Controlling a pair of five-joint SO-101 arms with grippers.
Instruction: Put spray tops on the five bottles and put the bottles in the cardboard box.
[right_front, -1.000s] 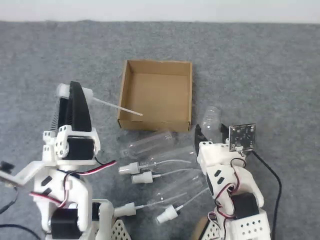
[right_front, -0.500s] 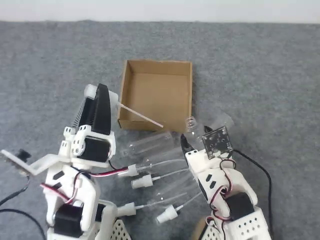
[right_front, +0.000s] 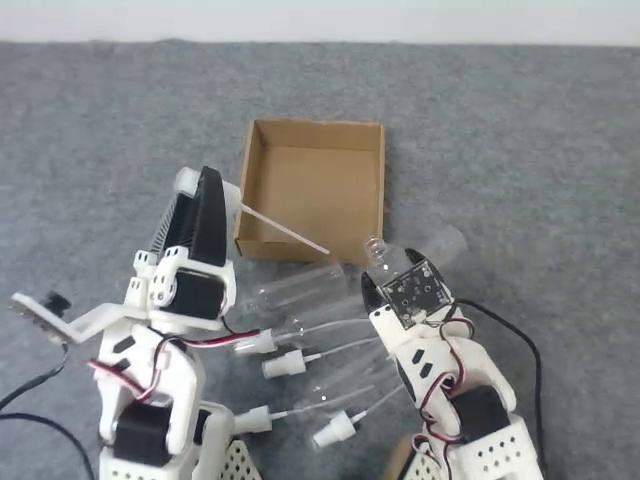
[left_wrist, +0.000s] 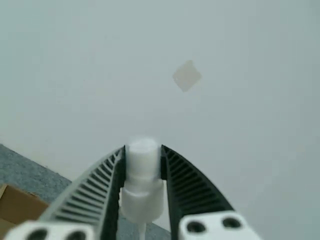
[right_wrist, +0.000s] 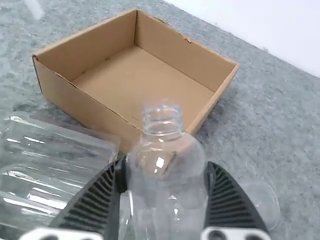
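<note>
Looking down from the high camera, I see the cardboard box (right_front: 243, 190) sitting open on the grey counter (right_front: 520, 150), beyond both arms.

The left gripper (left_wrist: 143, 152) is clamped on a white spray top (left_wrist: 143, 187), with its ribbed fingers (left_wrist: 107, 170) pressed against either side of the cap. From above, the top's thin dip tube (right_front: 285, 230) slants across the box's near left corner. Its tip ends near the neck of the bottle in the other arm, but apart from it.

The right gripper (right_wrist: 164, 169) holds a clear bottle (right_wrist: 162, 145) around its shoulder, one finger on each side. The bottle's threaded neck is open and bare. It points toward the box and sits just in front of the box's near wall.

Between the two arms, just on my side of the box, most of the other bottles (right_front: 295, 285) lie on their sides on the counter. I cannot count them reliably because they are clear and overlap. Four loose spray tops (right_front: 285, 362) lie among them, with their white heads toward the left arm and their tubes running toward the right.
</note>
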